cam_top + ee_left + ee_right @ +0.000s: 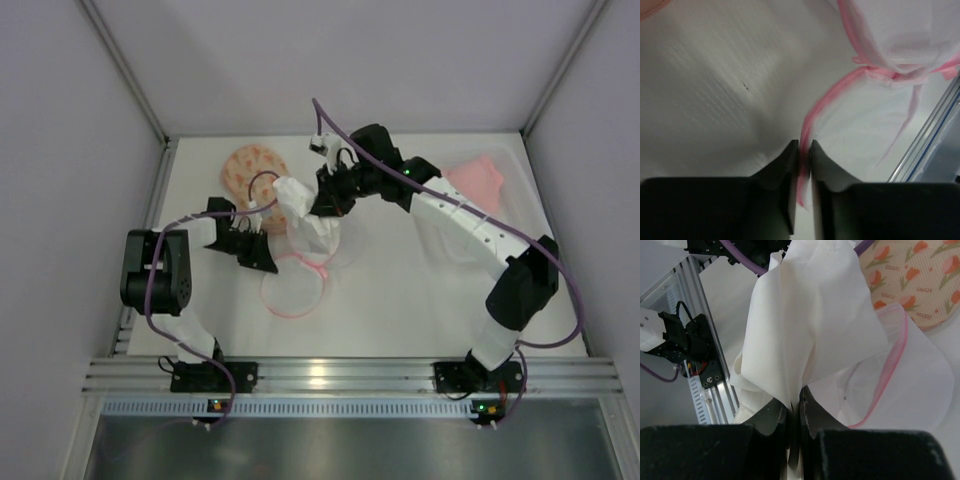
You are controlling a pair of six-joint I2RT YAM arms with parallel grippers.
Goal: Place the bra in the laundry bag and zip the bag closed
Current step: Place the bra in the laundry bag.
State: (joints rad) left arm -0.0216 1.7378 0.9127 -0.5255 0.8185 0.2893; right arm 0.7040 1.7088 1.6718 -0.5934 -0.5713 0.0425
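Note:
The salmon-pink bra (pixel 475 182) lies in a clear plastic tray at the back right, with no gripper on it. The peach printed mat (pixel 252 170) lies at the back left; it also shows in the right wrist view (pixel 912 280). My left gripper (pixel 268 262) (pixel 805 145) is shut on the pink rim (pixel 825 105) of a white mesh pouch (pixel 295 285). My right gripper (pixel 322 205) (pixel 795 397) is shut on a white cloth (pixel 810 315) and holds it above the pouch's open mouth (pixel 910 385).
The clear tray (pixel 520 220) takes up the right side of the table. An aluminium rail (pixel 330 375) runs along the near edge. White walls close in the left, right and back.

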